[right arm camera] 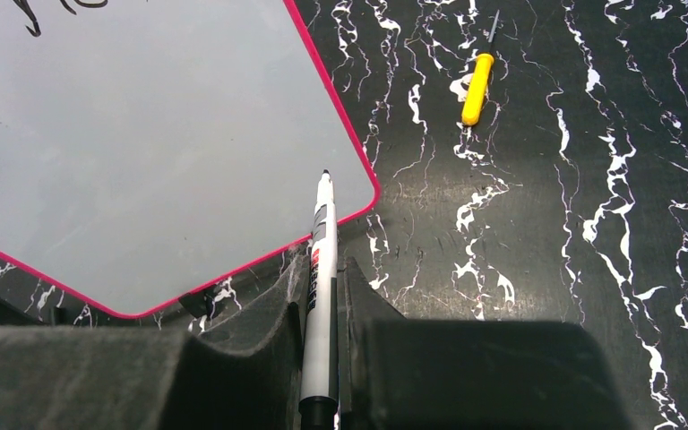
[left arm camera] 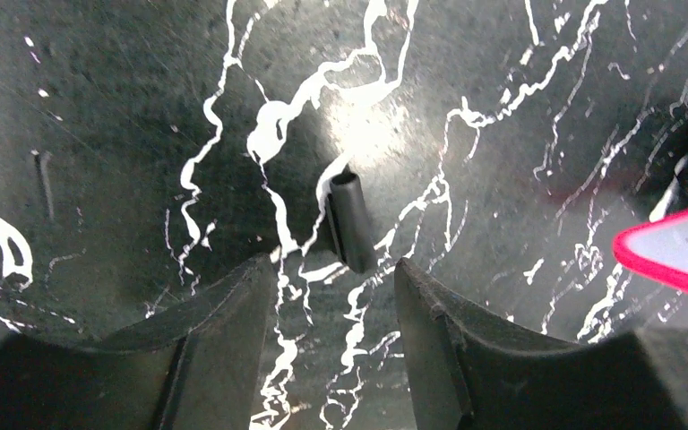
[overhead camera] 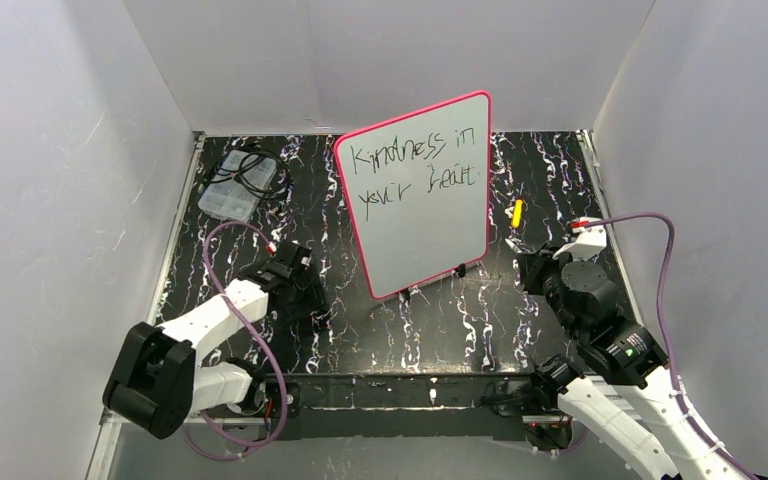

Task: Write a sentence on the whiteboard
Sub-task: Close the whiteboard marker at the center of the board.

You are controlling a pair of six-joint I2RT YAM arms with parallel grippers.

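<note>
The whiteboard [overhead camera: 415, 195] stands upright on small black feet near the middle of the black, white-veined counter [overhead camera: 520, 330], its face towards the arms and its near edge running at a slant. The sentence [overhead camera: 415, 170] sits in the upper half in thin dark letters, "Kindness in" above "your heart", and the lower half of the board is blank. The right tool [right arm camera: 322, 273] is to the right of the board's lower right corner, its fingers clamped on a marker [right arm camera: 323, 224] with a white and grey barrel. The bare dark tip of the marker points at that rounded corner and is near the pink frame, though I cannot tell whether it touches. The left tool [left arm camera: 333, 269] hangs low over the counter, left of the board's lower left corner, its fingers apart and holding nothing. A small dark cap [left arm camera: 351, 219] lies on the counter just beyond the gap between those fingers. A small yellow-handled object [overhead camera: 517, 212] with a thin dark point lies on the counter to the right of the board, beyond the right tool. At the far left corner a clear plastic box [overhead camera: 228, 195] sits with a coil of black cable [overhead camera: 256, 170] on it.
</note>
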